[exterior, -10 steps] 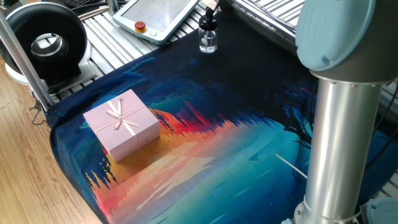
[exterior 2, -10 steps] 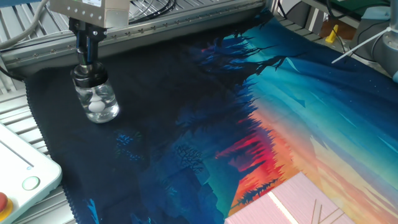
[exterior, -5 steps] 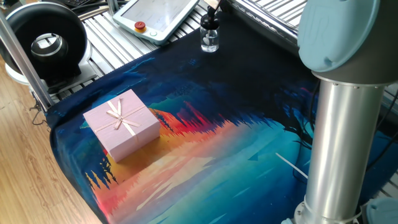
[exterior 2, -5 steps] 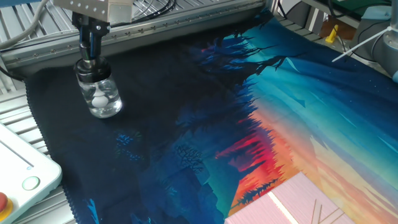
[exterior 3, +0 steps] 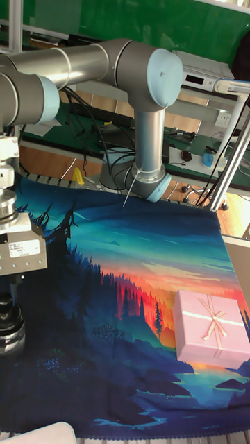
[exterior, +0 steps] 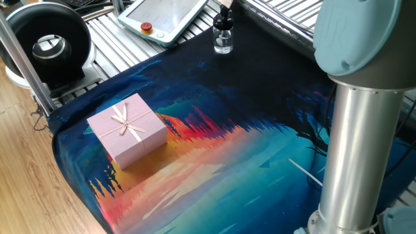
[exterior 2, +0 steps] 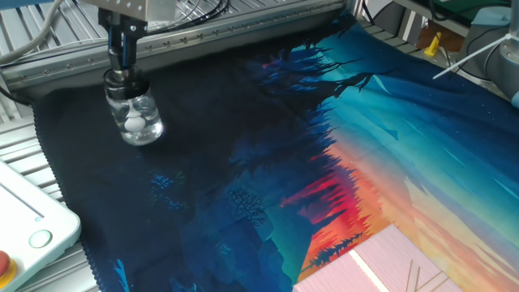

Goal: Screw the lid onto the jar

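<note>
Gift box (exterior: 127,129), pink with a ribbon bow, nearest in one fixed view, standing on the printed cloth (exterior: 214,162) that covers the desk; well apart from the work and clear of it. Beyond it, bare cloth, shading from orange and teal to near black toward the far edge. White teach pendant (exterior: 162,18) just off the cloth's far edge, on the slatted metal surface.

Jar (exterior 2: 138,118), a tiny clear glass bottle, hanging from the gripper above the dark part of the cloth near that far edge; small white round things visible inside. Lid (exterior 2: 122,57), a black dropper-style cap, seated on the neck with its narrow bulb pointing straight up. Gripper (exterior 2: 123,45) directly above, fingers (exterior 2: 117,50) closed narrowly on the lid's bulb, the whole jar hanging from the held lid. How far the threads have engaged cannot be told from any view; the neck joint is too small and partly hidden by the fingers.

Judged step: carrying the jar by its lid, with lid on neck and grip aligned to the bottle's axis. Task judged well along, though tightness unconfirmed. Next move calls for carrying the jar on by its lid, grip kept square on the bulb. Risks judged: unrestrained jar turning with the lid or skidding on the cloth; soft bulb twisting in the fingers.
</note>
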You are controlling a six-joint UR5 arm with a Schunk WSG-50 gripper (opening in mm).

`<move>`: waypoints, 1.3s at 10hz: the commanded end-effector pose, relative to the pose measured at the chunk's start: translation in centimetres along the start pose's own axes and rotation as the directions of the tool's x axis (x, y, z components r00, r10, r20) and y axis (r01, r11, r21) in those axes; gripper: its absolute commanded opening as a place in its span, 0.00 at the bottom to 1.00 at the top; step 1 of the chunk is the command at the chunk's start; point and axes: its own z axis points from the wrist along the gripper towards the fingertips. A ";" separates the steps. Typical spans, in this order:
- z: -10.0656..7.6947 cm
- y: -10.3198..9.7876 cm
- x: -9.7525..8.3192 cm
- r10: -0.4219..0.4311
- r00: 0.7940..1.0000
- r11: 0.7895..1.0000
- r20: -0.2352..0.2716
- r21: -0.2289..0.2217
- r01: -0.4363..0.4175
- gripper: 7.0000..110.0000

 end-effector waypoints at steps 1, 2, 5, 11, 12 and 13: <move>-1.5 -0.1 0.1 -0.003 1.000 1.000 -0.008 -0.005 0.003 0.00; -1.8 -0.2 0.3 -0.008 1.000 1.000 -0.012 -0.005 0.008 0.00; -2.4 -1.0 0.4 -0.031 0.999 0.999 -0.022 -0.008 0.031 0.00; -2.5 -1.4 0.7 -0.048 0.998 0.999 -0.031 -0.010 0.048 0.00; -2.5 -1.4 0.7 -0.047 0.998 0.999 -0.032 -0.011 0.046 0.00; -2.5 -1.4 0.7 -0.046 0.998 0.999 -0.031 -0.012 0.046 0.00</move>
